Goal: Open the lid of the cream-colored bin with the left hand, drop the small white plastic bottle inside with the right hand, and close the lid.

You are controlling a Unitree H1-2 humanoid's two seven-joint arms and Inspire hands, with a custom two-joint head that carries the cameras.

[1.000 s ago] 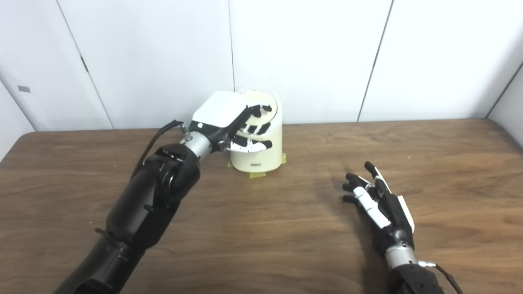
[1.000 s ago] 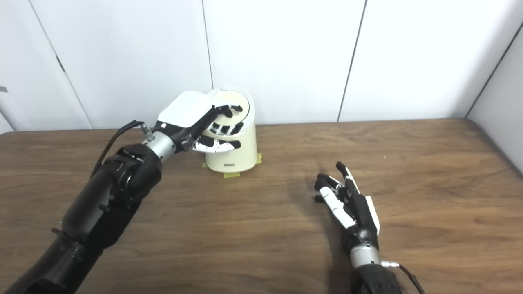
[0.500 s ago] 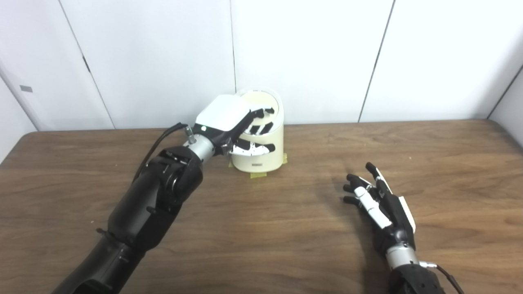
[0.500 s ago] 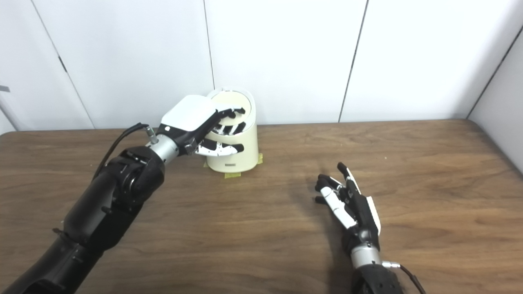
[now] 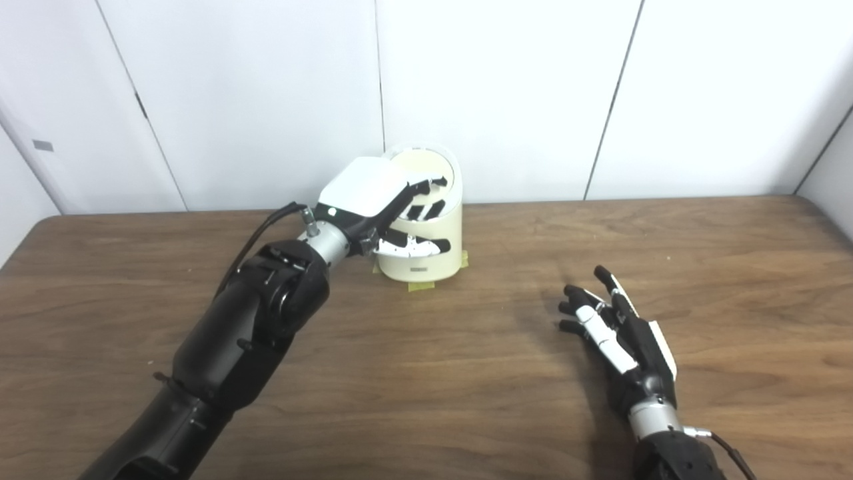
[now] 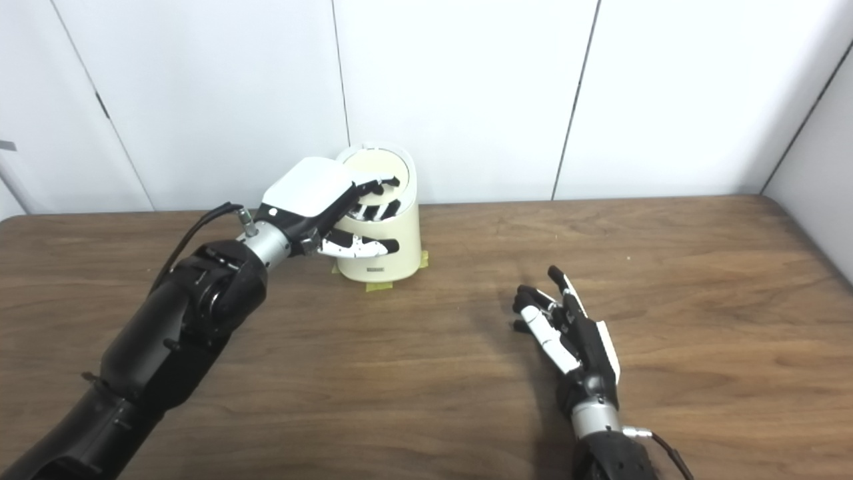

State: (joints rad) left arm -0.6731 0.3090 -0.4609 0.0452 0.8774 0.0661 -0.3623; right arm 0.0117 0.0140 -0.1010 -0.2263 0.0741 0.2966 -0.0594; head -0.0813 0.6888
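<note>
— Cream-colored bin (image 5: 426,250): where is it?
— Against my left hand (image 5: 383,207), whose spread fingers (image 5: 426,185) lie on its lid (image 5: 421,164), grasping nothing.
— Your right hand (image 5: 623,330)?
— Splayed and empty above the wooden table (image 5: 426,373), well right of the bin.

A brown wood-grain tabletop (image 5: 433,387) carries a cream bin (image 5: 426,250), standing right against the left hand (image 5: 383,207) near the far edge on yellowish tape patches (image 5: 420,285). The right hand (image 5: 623,337) is low over bare wood, well apart from the bin.
</note>
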